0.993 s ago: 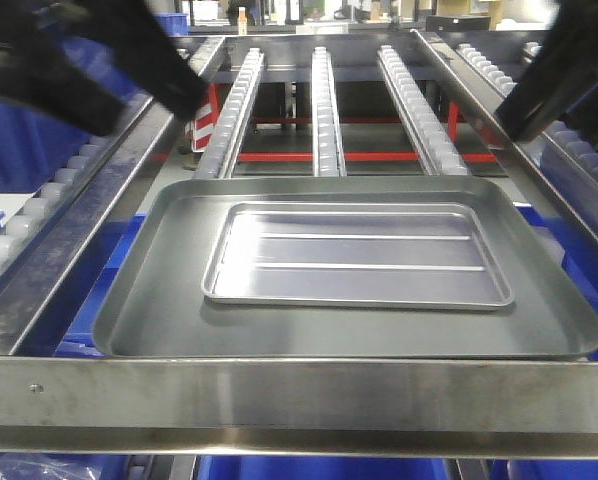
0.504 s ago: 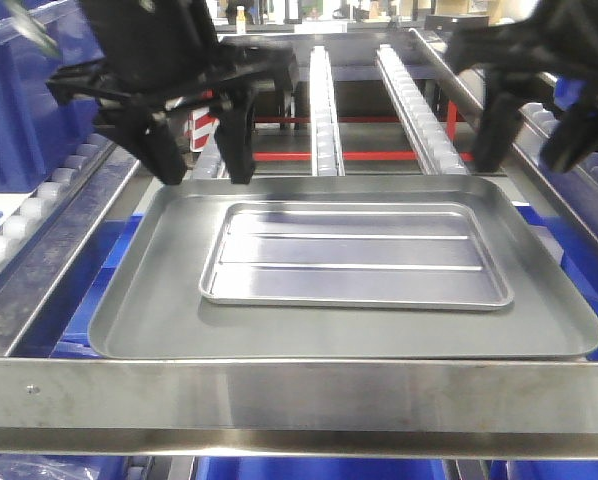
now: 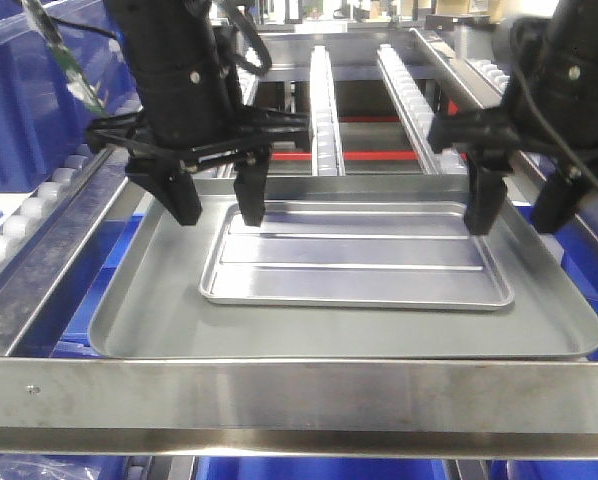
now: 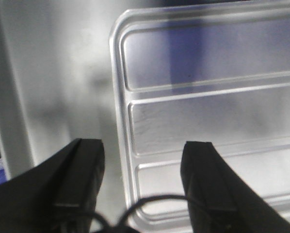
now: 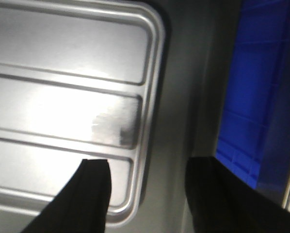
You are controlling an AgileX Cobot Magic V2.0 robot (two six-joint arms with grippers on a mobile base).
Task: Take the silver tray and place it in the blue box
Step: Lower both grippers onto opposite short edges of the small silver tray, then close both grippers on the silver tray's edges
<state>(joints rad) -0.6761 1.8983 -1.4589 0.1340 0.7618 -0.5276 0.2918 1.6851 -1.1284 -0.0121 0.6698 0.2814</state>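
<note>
Front-facing view: left claw (image 3: 215,205) released, straddling the silver tray (image 3: 354,262) rim at ten o'clock; right claw (image 3: 516,212) released, straddling two o'clock; grey tray (image 3: 139,320) floor surrounds.

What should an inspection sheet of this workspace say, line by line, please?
surface: steel roller rack, front bar across the foreground.
job's things: silver tray lies flat inside the grey tray; blue box shows beyond the grey tray's right edge.
clutter: grey tray, larger and duller, under the silver tray.
grippers: left gripper and right gripper open, each straddling a short rim of the silver tray; contact cannot be told.
cables: green-white cable hangs above the left gripper.
surroundings: red frame bars behind the rack.
</note>
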